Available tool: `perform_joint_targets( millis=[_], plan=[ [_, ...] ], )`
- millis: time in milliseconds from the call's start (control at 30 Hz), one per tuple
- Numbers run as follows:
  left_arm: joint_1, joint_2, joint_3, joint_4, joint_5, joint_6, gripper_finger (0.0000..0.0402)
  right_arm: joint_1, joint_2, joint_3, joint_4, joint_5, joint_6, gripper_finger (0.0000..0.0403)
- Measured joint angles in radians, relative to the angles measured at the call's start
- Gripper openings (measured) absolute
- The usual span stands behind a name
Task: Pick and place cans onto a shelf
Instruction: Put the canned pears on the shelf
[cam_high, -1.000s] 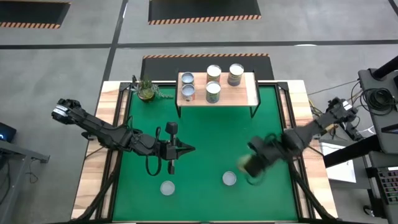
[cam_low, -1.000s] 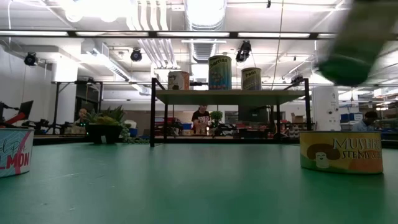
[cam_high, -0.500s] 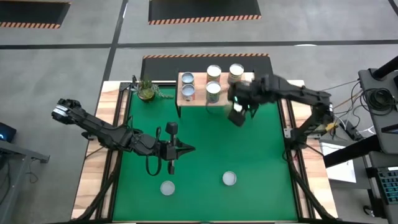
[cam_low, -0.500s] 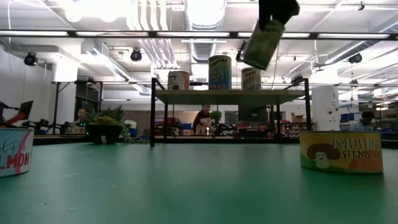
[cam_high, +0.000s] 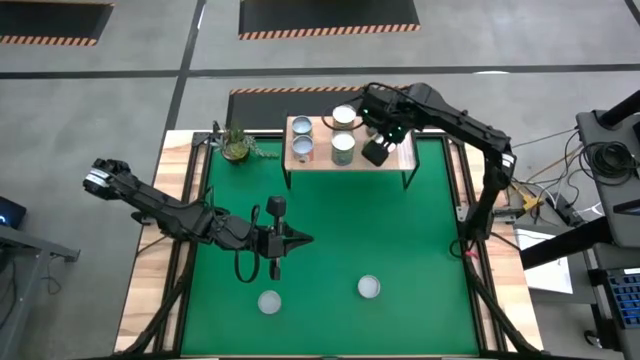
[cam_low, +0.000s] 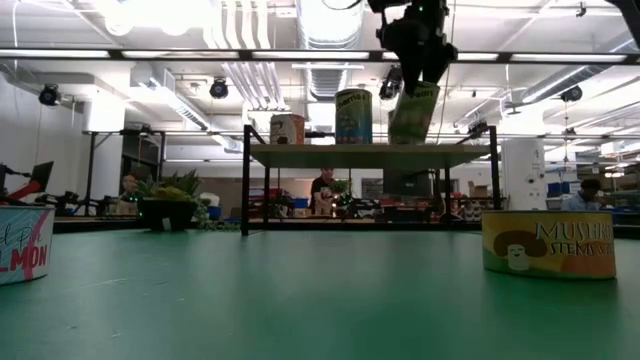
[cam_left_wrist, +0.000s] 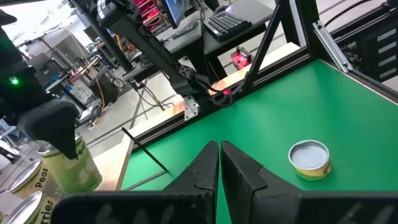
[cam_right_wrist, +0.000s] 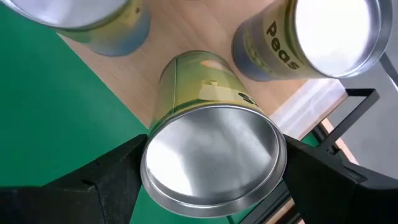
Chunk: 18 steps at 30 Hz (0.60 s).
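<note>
R hand (cam_right_wrist: 211, 186) gripping yellow-green can (cam_right_wrist: 208, 155) w/ shiny silver top, over shelf (cam_high: 395, 152)

A grey concrete floor (cam_high: 120, 100) with black-and-orange striped hazard mats (cam_high: 328, 18) surrounds the green-topped, wooden-edged table (cam_high: 330, 240). Beyond the table's far edge, white ceiling ducts (cam_low: 240, 70), bright strip lights (cam_low: 330, 15) and cluttered workbenches (cam_low: 90, 205) fill the room.
</note>
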Motion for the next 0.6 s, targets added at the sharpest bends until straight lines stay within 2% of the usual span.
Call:
perform_joint_targets(
  millis=[333, 600],
  plan=[
    [0.000, 0.000, 0.000, 0.001, 0.000, 0.004, 0.0000, -0.016, 0.018, -0.003, 0.001, -0.009, -0.062, 0.0326],
    [0.000, 0.000, 0.000, 0.003, 0.000, 0.004, 0.0000, -0.016, 0.016, -0.003, 0.002, -0.009, -0.065, 0.0352]
  ],
)
